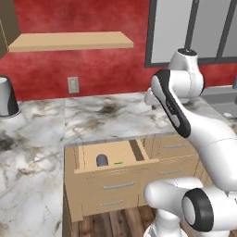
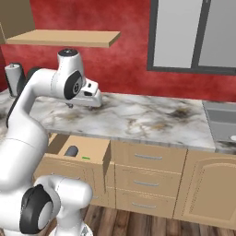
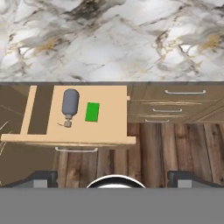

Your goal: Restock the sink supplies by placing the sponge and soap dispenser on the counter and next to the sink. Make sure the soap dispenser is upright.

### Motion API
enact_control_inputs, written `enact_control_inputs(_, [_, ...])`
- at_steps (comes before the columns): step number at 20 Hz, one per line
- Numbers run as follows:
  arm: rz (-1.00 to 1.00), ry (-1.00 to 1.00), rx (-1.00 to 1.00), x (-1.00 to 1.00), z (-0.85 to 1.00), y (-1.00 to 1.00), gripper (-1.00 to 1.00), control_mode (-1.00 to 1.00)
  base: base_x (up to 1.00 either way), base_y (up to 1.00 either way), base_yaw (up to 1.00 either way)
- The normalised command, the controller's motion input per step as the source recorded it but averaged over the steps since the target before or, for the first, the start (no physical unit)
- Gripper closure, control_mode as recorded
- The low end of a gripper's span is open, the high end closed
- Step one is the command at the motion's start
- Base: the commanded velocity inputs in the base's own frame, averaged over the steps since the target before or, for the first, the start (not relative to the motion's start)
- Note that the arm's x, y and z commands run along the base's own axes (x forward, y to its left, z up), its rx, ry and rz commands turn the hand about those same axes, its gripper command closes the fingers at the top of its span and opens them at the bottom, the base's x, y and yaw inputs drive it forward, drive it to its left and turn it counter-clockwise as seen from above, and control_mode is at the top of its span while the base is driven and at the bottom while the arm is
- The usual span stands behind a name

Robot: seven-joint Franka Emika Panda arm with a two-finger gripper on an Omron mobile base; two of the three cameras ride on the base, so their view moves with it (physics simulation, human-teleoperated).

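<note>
We count one sponge (image 3: 92, 112) and one soap dispenser (image 3: 70, 103), both lying inside the one open drawer (image 3: 105, 131) that juts out from under the counter (image 3: 113, 39). In the hand view the soap dispenser lies on its side on the drawer floor with its tan pump end pointing toward the drawer front, and the green sponge lies flat just beside it, not touching. In the left base view the dispenser (image 1: 102, 160) shows as a dark rounded shape in the drawer with a thin green sliver of sponge (image 1: 118, 163) next to it; the right base view gives the same pair, dispenser (image 2: 71, 150) and sponge (image 2: 85, 158). Neither is on the counter.

We see one sink (image 2: 223, 120), set into the counter well apart from the drawer, at the far right of the right base view. One silver-grey canister (image 1: 6, 96) stands on the counter on the other side of the drawer, and one wooden shelf (image 1: 69, 41) hangs on the red wall above.

The hand (image 2: 85, 99) holds nothing and touches nothing; its two fingertips (image 3: 41, 177) sit wide apart at the bottom of the hand view, so it is open. The arm bends forward over the counter above the drawer, with the hand pointing down.
</note>
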Motion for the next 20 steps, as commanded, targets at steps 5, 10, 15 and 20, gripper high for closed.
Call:
enact_control_inputs(5, [-0.01, 0.02, 0.0, 0.36, -0.39, 0.17, -1.0, -1.0, 0.0, 0.0, 0.0])
enact_control_inputs(10, [0.0, 0.23, 0.0, 1.0, -1.0, 0.99, -1.0, -1.0, 0.0, 0.0, 0.0])
enact_control_inputs(15, [0.0, 0.2, 0.0, 0.94, -1.0, 1.0, -1.0, -1.0, 0.0, 0.0, 0.0])
enact_control_inputs(20, [0.03, 0.23, -0.1, 0.17, -1.0, 0.56, -1.0, -1.0, 0.0, 0.0, 0.0])
